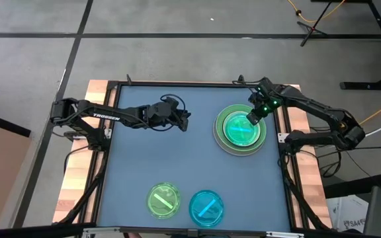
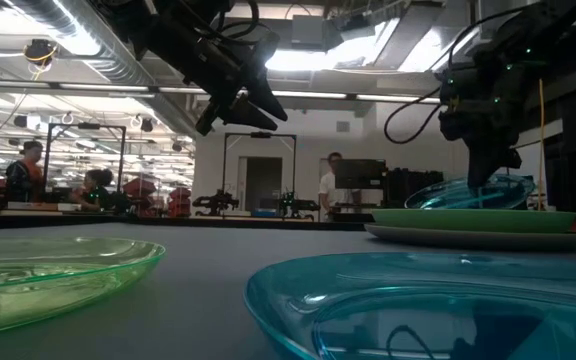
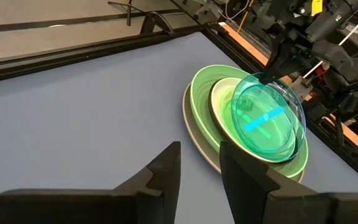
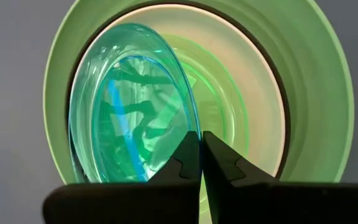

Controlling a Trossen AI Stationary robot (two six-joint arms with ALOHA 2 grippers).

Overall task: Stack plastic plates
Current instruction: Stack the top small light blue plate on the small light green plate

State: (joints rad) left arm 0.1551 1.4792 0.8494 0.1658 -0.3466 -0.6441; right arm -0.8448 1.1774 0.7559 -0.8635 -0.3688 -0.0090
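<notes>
One blue plate (image 4: 126,106) tilted atop stack (image 1: 240,129) (right gripper (image 4: 201,158) pinching rim)

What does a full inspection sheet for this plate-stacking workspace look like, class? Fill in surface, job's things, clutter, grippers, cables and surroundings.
Surface: blue-grey table inside a dark frame.
Job's things: stack on the right side, a grey plate under a light green one, then a white one; a tilted translucent blue plate on top. A loose green plate and a loose blue plate lie near the front edge.
Clutter: nothing seen.
Grippers: right gripper, jaws shut on the tilted plate's rim; left gripper, jaws open, empty, above the table's middle.
Cables: black loop on the left arm; orange cable on the floor.
Surroundings: people in the room behind.
</notes>
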